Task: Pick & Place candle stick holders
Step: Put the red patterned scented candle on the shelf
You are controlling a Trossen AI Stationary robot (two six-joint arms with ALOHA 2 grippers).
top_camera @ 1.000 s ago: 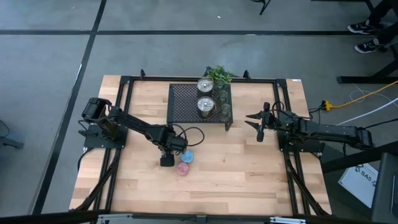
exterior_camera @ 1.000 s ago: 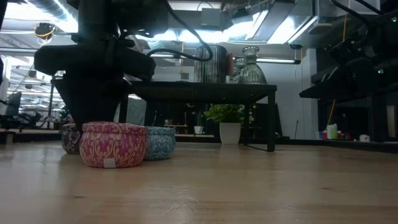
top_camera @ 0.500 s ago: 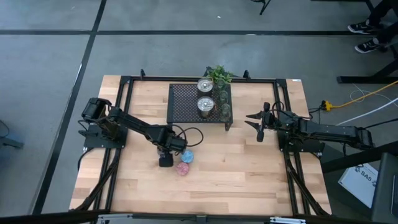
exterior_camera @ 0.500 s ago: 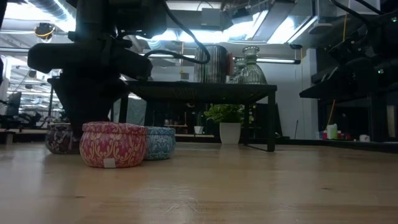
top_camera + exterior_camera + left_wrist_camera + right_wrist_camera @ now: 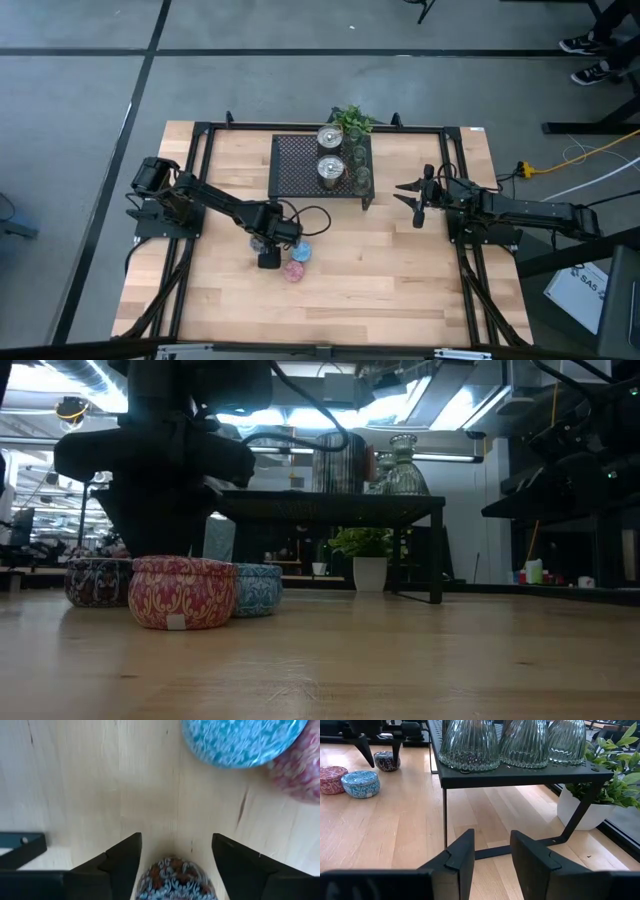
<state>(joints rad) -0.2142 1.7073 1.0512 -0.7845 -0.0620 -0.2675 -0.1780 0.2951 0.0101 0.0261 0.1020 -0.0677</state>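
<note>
My left gripper (image 5: pixel 175 842) is open and points down at the table's middle left. The purple holder (image 5: pixel 175 880) stands on the table between its two fingers; it also shows in the low view (image 5: pixel 98 582). The blue holder (image 5: pixel 301 252) and the pink holder (image 5: pixel 294 271) stand side by side on the table just right of that gripper. Two silver holders (image 5: pixel 330 152) and three glassy cups (image 5: pixel 525 742) stand on the black mesh rack (image 5: pixel 300 165). My right gripper (image 5: pixel 415 200) is open and empty, right of the rack. My left gripper has one finger (image 5: pixel 122 862) on each side of the purple holder's round wall, coming from above and pointing down. The holder stands on the table. I cannot tell whether the fingers touch it.
A small green plant (image 5: pixel 352 120) in a white pot stands behind the rack at the far edge. Black frame rails (image 5: pixel 200 160) run along the table's left, right and far sides. Bare wood lies toward the near edge (image 5: pixel 380 290).
The purple holder has slid a little along the table toward its left edge, out from behind the pink one as the low view shows it. My left gripper stays over it, fingers on either side.
</note>
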